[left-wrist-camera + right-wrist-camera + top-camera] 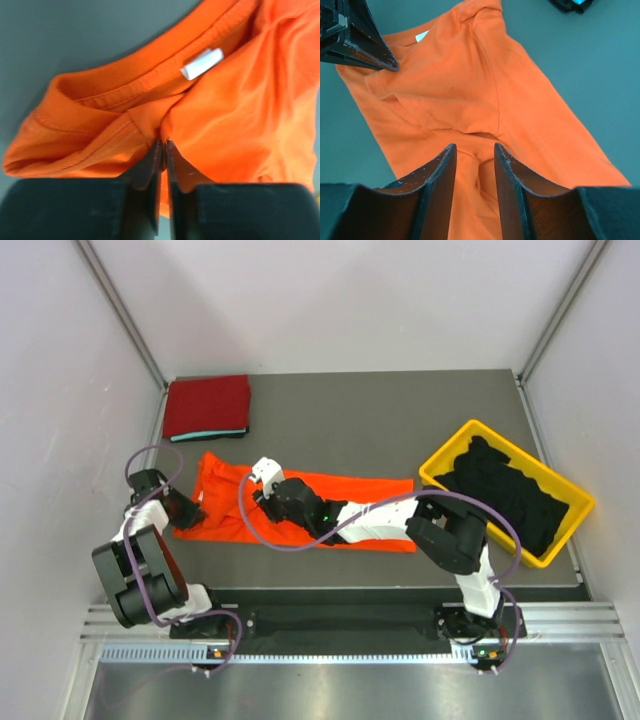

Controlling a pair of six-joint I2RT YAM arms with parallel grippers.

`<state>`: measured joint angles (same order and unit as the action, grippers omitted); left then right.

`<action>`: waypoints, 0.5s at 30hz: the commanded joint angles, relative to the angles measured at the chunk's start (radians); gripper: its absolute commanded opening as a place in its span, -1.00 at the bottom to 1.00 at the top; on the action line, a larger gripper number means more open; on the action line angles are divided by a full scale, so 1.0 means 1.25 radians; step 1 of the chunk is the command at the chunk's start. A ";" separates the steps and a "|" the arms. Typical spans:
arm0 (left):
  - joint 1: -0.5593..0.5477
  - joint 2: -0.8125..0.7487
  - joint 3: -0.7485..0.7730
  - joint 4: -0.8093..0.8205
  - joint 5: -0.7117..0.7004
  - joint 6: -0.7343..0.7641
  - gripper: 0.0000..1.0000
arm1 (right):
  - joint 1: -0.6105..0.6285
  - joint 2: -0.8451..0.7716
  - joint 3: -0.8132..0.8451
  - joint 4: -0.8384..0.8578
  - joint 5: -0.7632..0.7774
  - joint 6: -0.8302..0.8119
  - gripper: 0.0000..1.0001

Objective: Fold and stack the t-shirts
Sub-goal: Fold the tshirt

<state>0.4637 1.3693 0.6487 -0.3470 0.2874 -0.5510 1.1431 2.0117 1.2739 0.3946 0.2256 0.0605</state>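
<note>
Left hand (163,149) clamped on orange t-shirt (240,115) by its collar; right hand (474,162), jaws apart, over same shirt

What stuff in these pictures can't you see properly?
1. Top view: how many black shirts are in the yellow bin. They are heaped over each other.
2. Top view: the middle of the orange shirt. The right arm lies across it.
3. Top view: the teal cloth under the red shirt. Only an edge peeks out.
4. Left wrist view: the white label. It is too blurry to read.
</note>
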 commanded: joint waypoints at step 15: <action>-0.016 0.029 0.135 0.058 0.057 -0.115 -1.00 | 0.010 0.015 0.100 -0.004 -0.083 -0.040 -0.04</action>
<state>0.4484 1.3872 0.7727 -0.3351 0.3271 -0.6468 1.1431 2.0140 1.3193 0.3695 0.1722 0.0326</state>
